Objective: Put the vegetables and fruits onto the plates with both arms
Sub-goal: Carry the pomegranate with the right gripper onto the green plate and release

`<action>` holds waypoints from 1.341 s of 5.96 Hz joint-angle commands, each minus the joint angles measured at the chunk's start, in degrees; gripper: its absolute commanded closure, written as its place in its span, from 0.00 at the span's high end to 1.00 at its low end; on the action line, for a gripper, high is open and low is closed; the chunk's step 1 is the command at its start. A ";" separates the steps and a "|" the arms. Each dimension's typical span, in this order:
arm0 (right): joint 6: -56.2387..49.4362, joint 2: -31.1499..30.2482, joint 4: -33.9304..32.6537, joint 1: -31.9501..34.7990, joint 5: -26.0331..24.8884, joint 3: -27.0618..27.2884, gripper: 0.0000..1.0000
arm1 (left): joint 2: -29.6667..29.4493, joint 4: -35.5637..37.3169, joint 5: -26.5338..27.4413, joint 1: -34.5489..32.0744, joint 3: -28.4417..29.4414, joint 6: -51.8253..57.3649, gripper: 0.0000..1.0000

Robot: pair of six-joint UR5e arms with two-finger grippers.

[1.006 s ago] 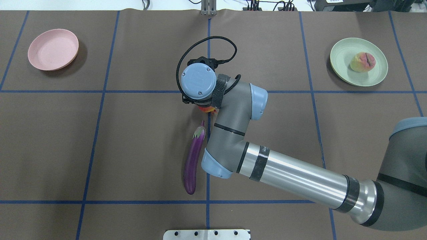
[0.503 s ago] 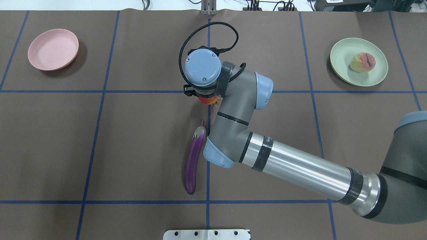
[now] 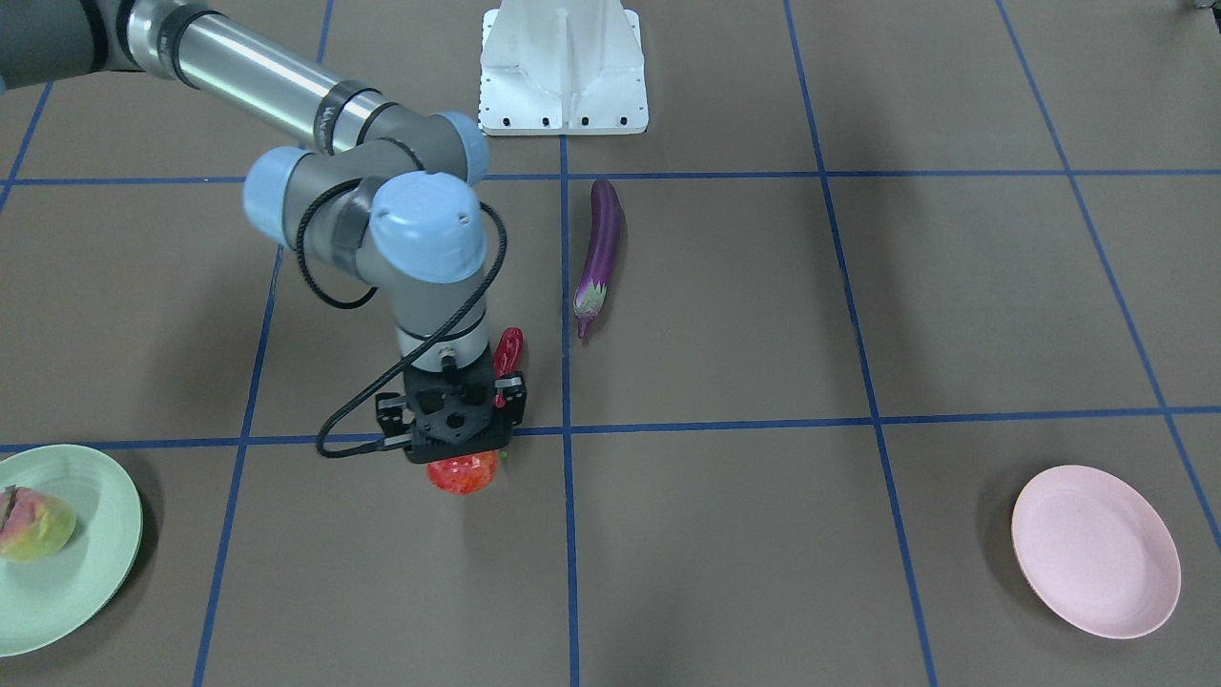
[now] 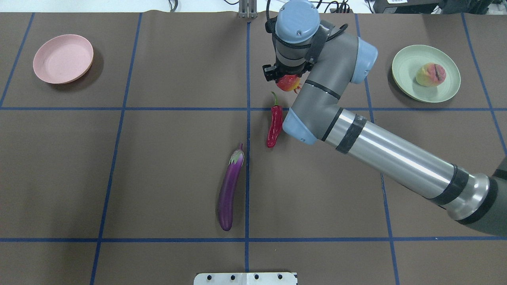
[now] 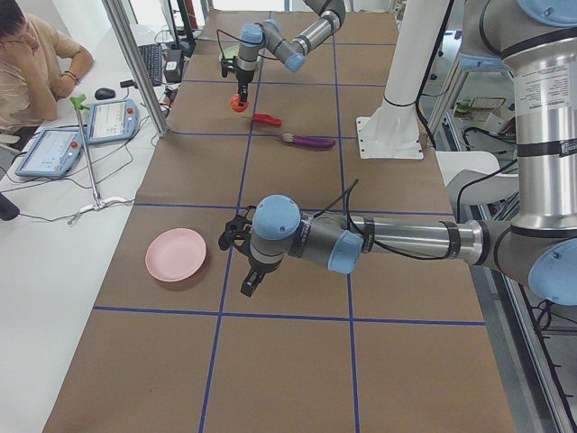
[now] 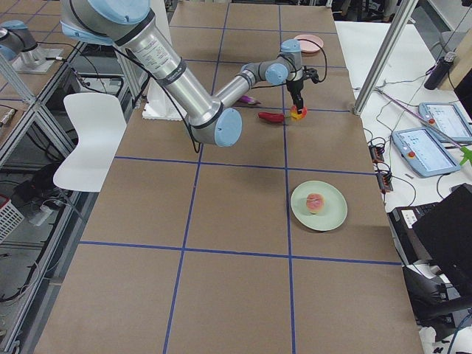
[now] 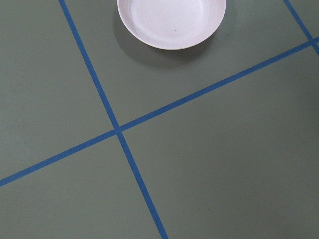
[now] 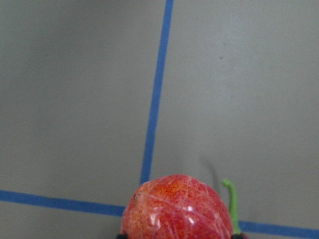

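Note:
My right gripper point(image 4: 287, 80) is shut on the bumpy red-orange fruit point(image 4: 288, 83) and holds it above the table; the fruit also shows in the front view point(image 3: 463, 474) and the right wrist view point(image 8: 177, 209). The red chili point(image 4: 274, 126) lies just below and left of it. The purple eggplant point(image 4: 229, 190) lies near the table's middle. The peach point(image 4: 430, 74) sits on the mint green plate point(image 4: 404, 77) at the far right. The pink plate point(image 4: 63, 58) at the far left holds nothing. My left gripper point(image 5: 246, 285) shows only in the exterior left view, beside the pink plate point(image 5: 176, 254); I cannot tell whether it is open or closed.
The white base block point(image 3: 563, 67) stands at the robot's edge of the table. Blue tape lines divide the brown table cover into squares. A seated operator point(image 5: 36, 72) and tablets are beyond the table's far side in the exterior left view.
My right arm has swung to the right and toward the table's far edge with the red-orange fruit held in the gripper. The chili, hidden under the arm before, now shows.

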 commanded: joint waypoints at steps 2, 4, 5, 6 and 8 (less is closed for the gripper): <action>-19.25 -10.48 7.60 13.52 11.99 -2.36 0.00 | 0.04 -0.03 -0.44 0.00 0.04 0.00 1.00; -28.47 -14.72 18.17 22.13 19.02 -10.87 0.00 | 0.04 -0.20 -0.44 0.00 0.04 0.00 1.00; -29.41 -16.22 18.29 24.27 20.19 -11.51 0.00 | 0.13 -1.16 -0.44 0.00 -0.05 -0.17 1.00; -29.15 -17.80 18.46 24.29 20.11 -11.52 0.81 | 0.21 -1.17 -0.44 0.00 -0.05 -0.17 1.00; -23.83 -17.38 18.55 23.85 20.29 -11.26 0.99 | -0.13 -1.08 -0.44 0.00 -0.05 -0.09 1.00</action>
